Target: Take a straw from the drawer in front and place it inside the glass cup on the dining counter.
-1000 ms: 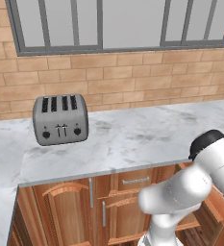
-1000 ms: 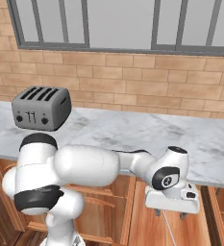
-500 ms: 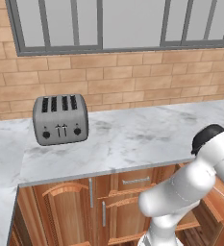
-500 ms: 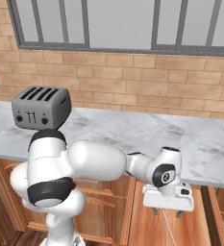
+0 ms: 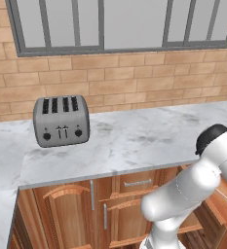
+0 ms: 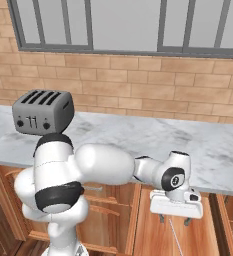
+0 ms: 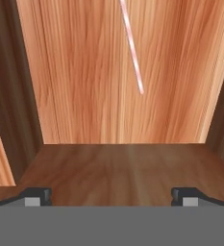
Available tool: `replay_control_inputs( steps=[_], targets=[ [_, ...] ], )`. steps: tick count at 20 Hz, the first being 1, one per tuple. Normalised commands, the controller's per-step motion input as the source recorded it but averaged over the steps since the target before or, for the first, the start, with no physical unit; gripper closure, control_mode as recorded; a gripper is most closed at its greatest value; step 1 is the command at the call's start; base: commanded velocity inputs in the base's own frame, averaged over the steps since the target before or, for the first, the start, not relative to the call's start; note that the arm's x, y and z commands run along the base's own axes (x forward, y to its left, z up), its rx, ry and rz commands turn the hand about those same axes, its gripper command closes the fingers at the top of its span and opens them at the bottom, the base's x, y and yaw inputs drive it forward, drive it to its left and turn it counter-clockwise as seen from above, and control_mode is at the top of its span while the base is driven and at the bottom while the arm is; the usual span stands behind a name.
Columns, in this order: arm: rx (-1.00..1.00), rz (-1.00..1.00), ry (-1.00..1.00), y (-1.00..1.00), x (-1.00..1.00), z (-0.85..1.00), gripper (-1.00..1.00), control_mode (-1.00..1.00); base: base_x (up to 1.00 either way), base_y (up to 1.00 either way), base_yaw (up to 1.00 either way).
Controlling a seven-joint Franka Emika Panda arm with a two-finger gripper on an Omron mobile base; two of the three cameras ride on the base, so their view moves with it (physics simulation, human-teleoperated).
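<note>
The drawer [image 6: 149, 234] is pulled out below the marble worktop, and its bare wooden floor [image 7: 80, 72] runs away from the hand. On that floor lies the straw [image 7: 132, 48], a thin pale pink tube, pointing away from me. It is also seen as a faint line [image 6: 175, 242] just under the hand. My gripper [image 6: 174, 220] hangs over the drawer, pointing down, open with nothing between its fingertips [image 7: 36, 194]. The straw lies ahead of the gripper [image 7: 111, 194], untouched. The glass cup and the dining counter are out of view.
A grey toaster [image 5: 61, 120] stands on the long marble worktop [image 5: 134, 138] before a brick wall. Brown cabinet doors [image 5: 68, 219] and a shut small drawer front [image 5: 137, 184] lie under it. The drawer's side walls [image 7: 10, 96] hem in the hand.
The hand has shifted slightly left above the drawer while the arm's shoulder and elbow links have turned. The jaws stay open and the straw has not moved.
</note>
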Motion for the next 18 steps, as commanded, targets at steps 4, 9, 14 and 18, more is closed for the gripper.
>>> replay_control_inputs(
  steps=[4,9,14,18],
  targets=[
    [0.04,0.00,0.00,0.00,0.00,0.00,-1.00,-1.00,0.00,0.00,0.00],
    [0.06,0.00,-0.01,0.00,0.00,0.00,-1.00,-1.00,0.00,0.00,0.00],
    [0.04,0.00,0.00,0.00,0.00,0.00,-1.00,-1.00,0.00,0.00,0.00],
    [0.01,0.00,0.00,0.04,0.00,-0.06,-1.00,-1.00,0.00,0.00,0.00]
  ],
)
